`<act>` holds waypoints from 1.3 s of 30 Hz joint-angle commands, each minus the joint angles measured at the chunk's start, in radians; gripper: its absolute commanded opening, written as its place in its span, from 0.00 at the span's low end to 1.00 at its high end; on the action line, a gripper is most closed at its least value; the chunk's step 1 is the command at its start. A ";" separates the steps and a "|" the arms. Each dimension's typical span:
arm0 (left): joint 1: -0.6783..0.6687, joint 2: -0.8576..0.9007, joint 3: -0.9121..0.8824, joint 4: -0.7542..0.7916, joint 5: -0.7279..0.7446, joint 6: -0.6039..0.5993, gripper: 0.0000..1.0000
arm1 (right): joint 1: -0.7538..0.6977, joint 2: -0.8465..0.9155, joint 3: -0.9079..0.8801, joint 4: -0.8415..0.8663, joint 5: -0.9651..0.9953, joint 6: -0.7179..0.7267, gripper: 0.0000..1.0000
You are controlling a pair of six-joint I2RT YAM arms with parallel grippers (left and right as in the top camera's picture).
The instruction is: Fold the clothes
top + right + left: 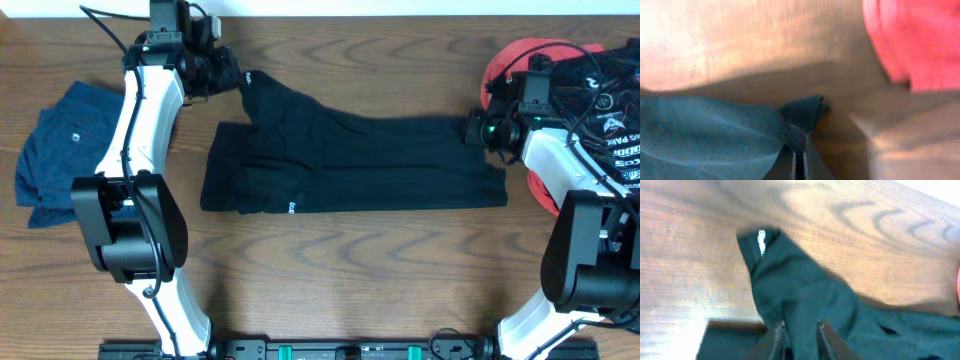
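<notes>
The black trousers (360, 165) lie flat in the middle of the table (330, 290); the left gripper (232, 80) is opening at their far left corner and the right gripper (472, 130) pinches their right end. A white mark at their near hem and the white letters on the clothes pile (600, 90) at the right edge are too small to read. The wood in front is bare, and the blue shorts (60, 150) lie well apart at the left.
</notes>
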 commanded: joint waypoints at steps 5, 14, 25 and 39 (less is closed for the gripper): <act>0.001 0.108 0.009 0.076 -0.030 -0.042 0.33 | -0.024 -0.009 0.019 0.141 0.024 0.010 0.01; 0.004 0.237 0.009 0.220 -0.030 -0.168 0.45 | -0.023 -0.009 0.019 0.172 0.024 0.014 0.02; 0.003 0.322 0.009 0.361 -0.068 -0.299 0.51 | -0.023 -0.009 0.019 0.152 0.024 0.014 0.06; -0.014 0.370 0.009 0.446 -0.038 -0.365 0.25 | -0.023 -0.009 0.019 0.135 0.024 0.014 0.06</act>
